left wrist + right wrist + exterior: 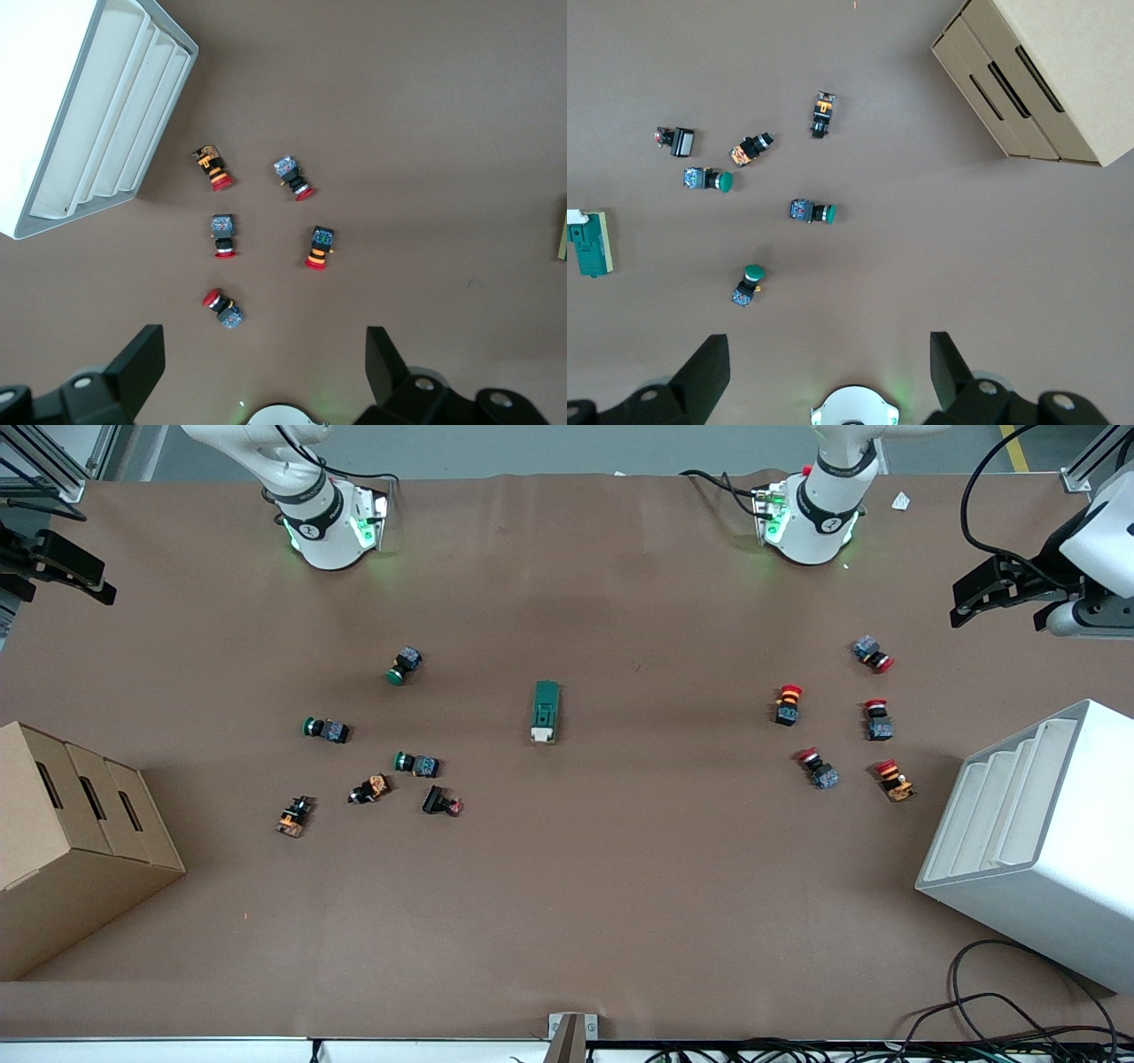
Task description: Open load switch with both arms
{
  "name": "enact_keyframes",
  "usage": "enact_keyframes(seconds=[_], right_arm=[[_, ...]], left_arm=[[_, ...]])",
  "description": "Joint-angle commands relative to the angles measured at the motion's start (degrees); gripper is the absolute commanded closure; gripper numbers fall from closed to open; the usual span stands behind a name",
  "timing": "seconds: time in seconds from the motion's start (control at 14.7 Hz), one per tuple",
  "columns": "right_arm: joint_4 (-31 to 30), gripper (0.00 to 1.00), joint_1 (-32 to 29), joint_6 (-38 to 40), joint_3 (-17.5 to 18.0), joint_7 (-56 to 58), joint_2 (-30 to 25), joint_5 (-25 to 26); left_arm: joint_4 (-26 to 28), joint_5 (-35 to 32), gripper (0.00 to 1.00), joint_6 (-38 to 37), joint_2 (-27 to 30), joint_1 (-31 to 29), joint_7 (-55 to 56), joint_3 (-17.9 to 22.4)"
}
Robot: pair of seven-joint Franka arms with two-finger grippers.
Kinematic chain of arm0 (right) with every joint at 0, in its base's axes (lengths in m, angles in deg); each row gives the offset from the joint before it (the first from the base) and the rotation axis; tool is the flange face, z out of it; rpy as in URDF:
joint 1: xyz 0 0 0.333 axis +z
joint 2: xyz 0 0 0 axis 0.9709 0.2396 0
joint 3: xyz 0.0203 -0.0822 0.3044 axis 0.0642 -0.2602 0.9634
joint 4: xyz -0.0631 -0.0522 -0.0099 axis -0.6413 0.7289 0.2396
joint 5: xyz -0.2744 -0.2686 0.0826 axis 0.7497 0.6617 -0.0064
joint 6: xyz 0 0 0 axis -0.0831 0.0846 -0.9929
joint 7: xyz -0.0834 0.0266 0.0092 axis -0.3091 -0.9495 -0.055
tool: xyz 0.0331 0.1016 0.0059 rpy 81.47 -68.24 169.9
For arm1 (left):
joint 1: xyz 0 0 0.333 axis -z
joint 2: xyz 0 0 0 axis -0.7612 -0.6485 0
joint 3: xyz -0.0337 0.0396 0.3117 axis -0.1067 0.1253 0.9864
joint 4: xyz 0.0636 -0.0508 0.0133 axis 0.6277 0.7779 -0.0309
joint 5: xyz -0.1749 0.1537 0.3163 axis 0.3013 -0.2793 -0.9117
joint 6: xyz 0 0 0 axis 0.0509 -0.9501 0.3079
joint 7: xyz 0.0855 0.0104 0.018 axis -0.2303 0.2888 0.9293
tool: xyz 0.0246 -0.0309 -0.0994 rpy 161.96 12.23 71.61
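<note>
The load switch (546,711), a dark-green block with a white lever end pointing toward the front camera, lies flat at the middle of the table. It also shows at the edge of the right wrist view as the load switch (589,243), and only a sliver of the load switch (563,230) enters the left wrist view. My left gripper (960,606) hangs open and empty high over the left arm's end of the table, seen as the left gripper (263,359). At the right arm's end, my right gripper (99,584) is likewise raised, open and empty, seen as the right gripper (828,359). Both are well away from the switch.
Several green and black push-buttons (415,763) lie scattered toward the right arm's end, and several red ones (788,703) toward the left arm's end. A cardboard box (62,841) stands at the right arm's end. A white slotted bin (1036,824) stands at the left arm's end.
</note>
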Motion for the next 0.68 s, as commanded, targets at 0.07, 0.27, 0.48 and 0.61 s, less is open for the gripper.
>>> enact_keyframes(seconds=[0.07,0.27,0.48,0.61], right_arm=[[-1.2,0.00,-1.0,-0.1,0.8,0.7,-1.1,0.6],[-1.2,0.00,-1.0,-0.1,0.8,0.7,-1.1,0.6],[-1.2,0.00,-0.9,0.0,0.8,0.7,-1.1,0.6],[-1.1,0.00,-0.9,0.0,0.8,0.7,-1.1,0.6]], left_arm=[[-1.8,-0.1,0.00,-0.7,-0.1,-0.2,0.2,-0.1],[-3.3,-0.5,0.00,-0.6,-1.8,0.4,0.8,-0.3],[-2.1,0.4,0.00,2.2,-2.6,2.2,5.1,-4.1],[-1.0,-0.2,0.00,5.2,-4.2,3.0,14.3,-9.2]])
